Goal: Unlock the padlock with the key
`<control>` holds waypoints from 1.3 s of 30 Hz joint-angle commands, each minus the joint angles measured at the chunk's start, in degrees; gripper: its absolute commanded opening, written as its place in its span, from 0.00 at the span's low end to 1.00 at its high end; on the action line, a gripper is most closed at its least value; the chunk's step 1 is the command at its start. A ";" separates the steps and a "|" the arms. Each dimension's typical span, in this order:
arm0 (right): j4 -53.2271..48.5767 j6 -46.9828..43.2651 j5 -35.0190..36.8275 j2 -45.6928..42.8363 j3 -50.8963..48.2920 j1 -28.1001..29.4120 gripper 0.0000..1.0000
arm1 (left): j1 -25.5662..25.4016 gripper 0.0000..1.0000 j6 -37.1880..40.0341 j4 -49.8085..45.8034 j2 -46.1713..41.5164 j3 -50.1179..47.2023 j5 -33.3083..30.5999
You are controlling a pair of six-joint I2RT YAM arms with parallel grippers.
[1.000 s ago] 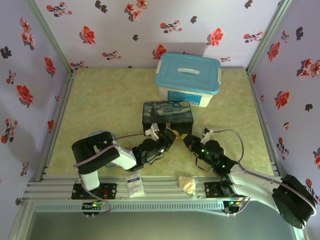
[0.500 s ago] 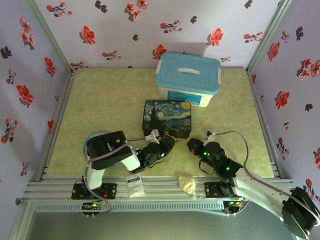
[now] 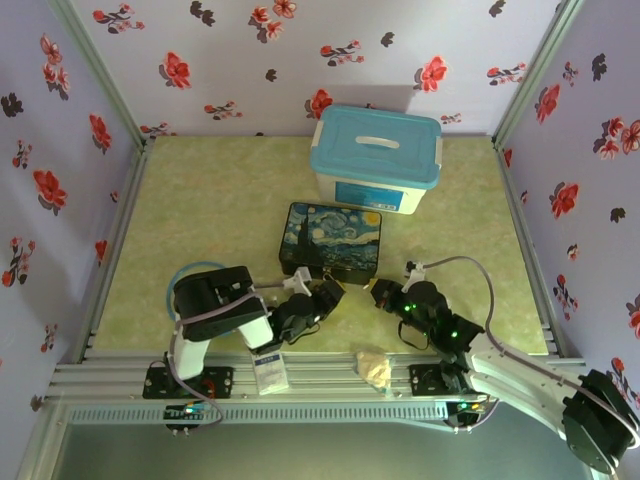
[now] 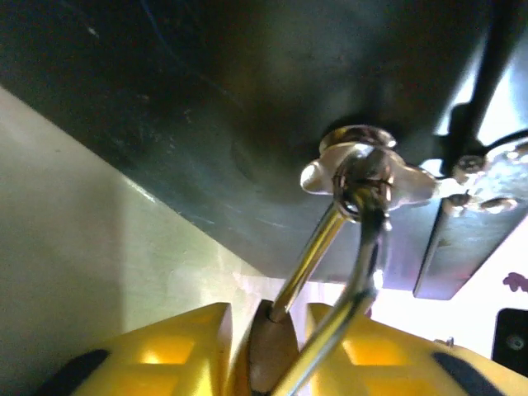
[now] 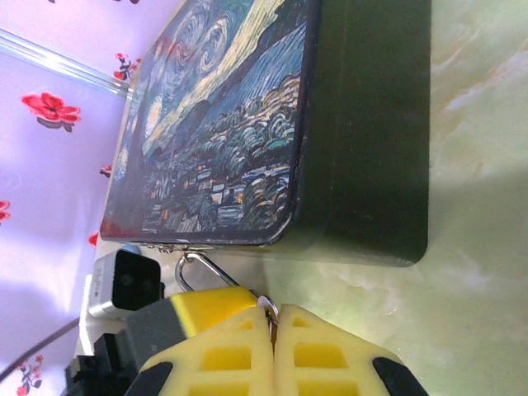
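The small brass padlock (image 4: 272,351), hung from the silver clasp (image 4: 363,169) of the dark painted tin (image 3: 333,237) between the fingers of the left gripper (image 4: 268,330) (grip cannot be told), could be swung clear of the thin metal key (image 5: 268,307) pinched in the closed right gripper (image 5: 273,320).

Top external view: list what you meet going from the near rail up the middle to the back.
crumpled yellowish scrap → painted tin → blue-lidded box → floral back wall
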 commanded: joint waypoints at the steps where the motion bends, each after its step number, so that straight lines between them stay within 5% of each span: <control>1: -2.03 -2.79 -0.07 -0.04 2.75 0.12 0.00 | -0.34 0.35 2.55 -8.61 -1.99 -1.94 -1.68; 5: -0.47 -3.81 -1.83 -0.37 2.89 0.16 0.00 | -0.64 0.46 4.88 -10.34 -5.12 -3.08 -3.48; 9: 0.93 -3.63 -2.34 -1.44 2.70 -0.06 0.00 | -0.86 0.60 8.51 -25.28 -15.26 -2.06 -6.57; 15: -1.43 -4.76 -1.59 -1.69 3.88 -0.01 0.00 | -0.96 0.72 12.01 -32.10 -25.69 -4.66 -11.04; 19: 0.77 -3.41 -1.98 -1.69 4.14 -0.06 0.00 | -2.96 0.66 21.70 -37.40 -33.21 -1.90 -12.69; 26: 11.28 5.90 -2.56 -2.83 3.27 0.39 0.00 | -6.05 0.35 31.86 -31.44 -35.39 4.61 -4.41; 33: 12.29 8.25 -0.33 -5.35 3.21 2.00 0.00 | -8.09 0.33 31.68 -32.36 -34.20 8.66 -3.49; 39: 15.54 9.18 -1.55 -5.38 2.55 2.41 0.00 | -6.66 0.44 29.02 -32.17 -33.50 8.13 -4.00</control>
